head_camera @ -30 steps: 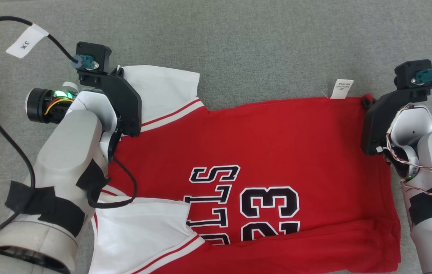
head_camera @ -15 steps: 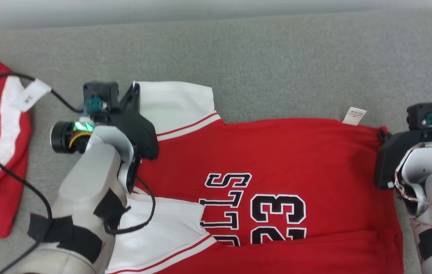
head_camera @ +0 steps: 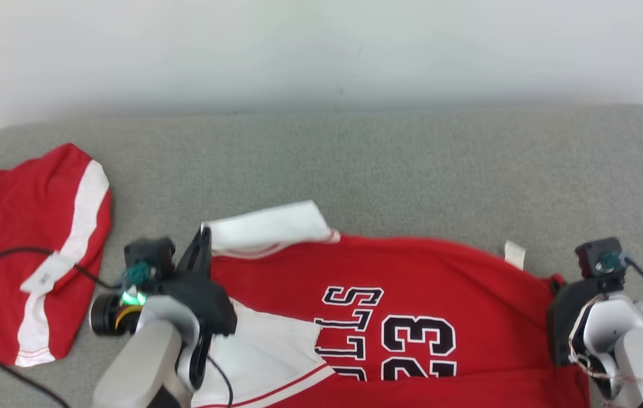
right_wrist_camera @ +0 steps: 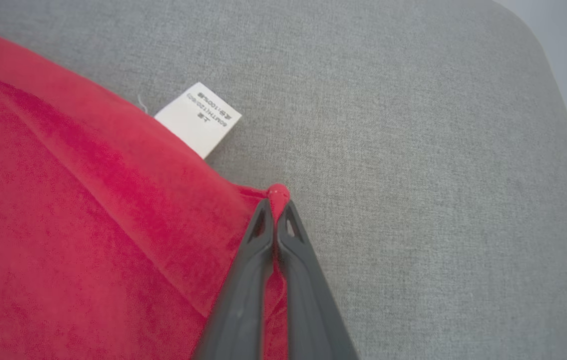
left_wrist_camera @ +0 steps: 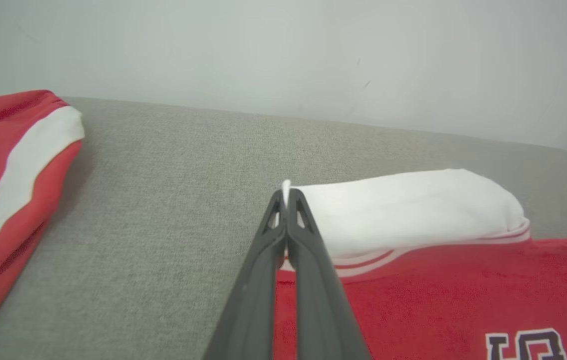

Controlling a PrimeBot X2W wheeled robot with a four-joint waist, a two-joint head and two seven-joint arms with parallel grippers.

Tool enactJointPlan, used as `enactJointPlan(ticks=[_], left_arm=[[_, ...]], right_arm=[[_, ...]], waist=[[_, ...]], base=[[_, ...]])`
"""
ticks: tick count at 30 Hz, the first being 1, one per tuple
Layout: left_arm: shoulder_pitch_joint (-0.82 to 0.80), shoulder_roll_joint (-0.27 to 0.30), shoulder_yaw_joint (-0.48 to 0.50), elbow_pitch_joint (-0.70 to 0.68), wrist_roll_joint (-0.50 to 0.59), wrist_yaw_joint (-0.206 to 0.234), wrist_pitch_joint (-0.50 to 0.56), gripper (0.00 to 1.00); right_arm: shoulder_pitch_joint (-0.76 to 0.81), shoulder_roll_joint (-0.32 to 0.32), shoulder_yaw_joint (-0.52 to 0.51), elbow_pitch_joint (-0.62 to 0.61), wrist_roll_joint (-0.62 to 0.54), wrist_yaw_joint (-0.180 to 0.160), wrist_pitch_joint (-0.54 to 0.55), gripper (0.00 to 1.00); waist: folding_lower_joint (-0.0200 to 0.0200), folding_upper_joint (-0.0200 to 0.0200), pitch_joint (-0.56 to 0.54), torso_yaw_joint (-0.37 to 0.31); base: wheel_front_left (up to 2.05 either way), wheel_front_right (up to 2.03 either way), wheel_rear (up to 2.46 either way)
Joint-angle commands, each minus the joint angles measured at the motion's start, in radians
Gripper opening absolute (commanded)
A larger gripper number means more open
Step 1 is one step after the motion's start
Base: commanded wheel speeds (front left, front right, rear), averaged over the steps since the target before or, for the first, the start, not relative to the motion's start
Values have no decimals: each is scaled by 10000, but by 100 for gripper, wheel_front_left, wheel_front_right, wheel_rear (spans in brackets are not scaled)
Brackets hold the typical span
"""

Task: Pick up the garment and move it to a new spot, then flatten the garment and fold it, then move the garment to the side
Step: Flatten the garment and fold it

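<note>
Well, in the head view the red jersey (head_camera: 457, 283) lies spread on the grey padded surface (head_camera: 355, 164), number and lettering facing up, its near part running off the bottom edge. The left gripper (head_camera: 204, 233) stands at the jersey's far left corner, against the edge of the white sleeve (head_camera: 270, 226), which bulges up there. The right gripper (head_camera: 555, 281) sits at the far right corner. From this angle I cannot tell how its fingers stand. A small white label (head_camera: 514, 254) sticks out of the far edge near it. Well apart to the left lies a second red garment (head_camera: 21, 238) with a white stripe, and a paper cable tag (head_camera: 46, 275) rests over it.

In the left wrist view, the two dark fingers are pressed tight together, and a sliver of the sleeve's white edge is pinched between their tips. The sleeve puffs out to the right of them, and the red body lies below it.

In the right wrist view, the fingers are likewise clamped together on the jersey's red corner, and a nub of cloth pokes out past the tips. The label lies flat on the grey surface just beside that corner.
</note>
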State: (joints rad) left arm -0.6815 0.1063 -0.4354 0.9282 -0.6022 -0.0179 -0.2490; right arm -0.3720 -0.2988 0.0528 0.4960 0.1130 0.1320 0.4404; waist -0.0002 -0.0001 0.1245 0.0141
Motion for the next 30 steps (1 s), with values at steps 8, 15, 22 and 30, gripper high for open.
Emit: enactJointPlan(ticks=[8, 15, 22, 30], left_arm=[[2074, 388, 113, -1505, -435, 434, 510, 0], [3699, 575, 104, -3508, -656, 1078, 1169, 0], [4894, 876, 154, -5384, -870, 1711, 1814, 0], [6050, 1100, 49, -6790, -1006, 2254, 2355, 0]], right_arm=[[739, -564, 873, 68, 261, -27, 540, 0], [894, -948, 1237, 210, 414, -27, 840, 0], [1009, -1198, 1402, 270, 260, -27, 968, 0], [1100, -1514, 1780, 52, 419, -27, 1196, 0]], waist=[[2, 1, -1228, 88], [2, 1, -1460, 158], [2, 1, -1596, 290], [2, 1, -1685, 332]], base=[[0, 0, 0], [0, 0, 0], [0, 0, 0], [0, 0, 0]])
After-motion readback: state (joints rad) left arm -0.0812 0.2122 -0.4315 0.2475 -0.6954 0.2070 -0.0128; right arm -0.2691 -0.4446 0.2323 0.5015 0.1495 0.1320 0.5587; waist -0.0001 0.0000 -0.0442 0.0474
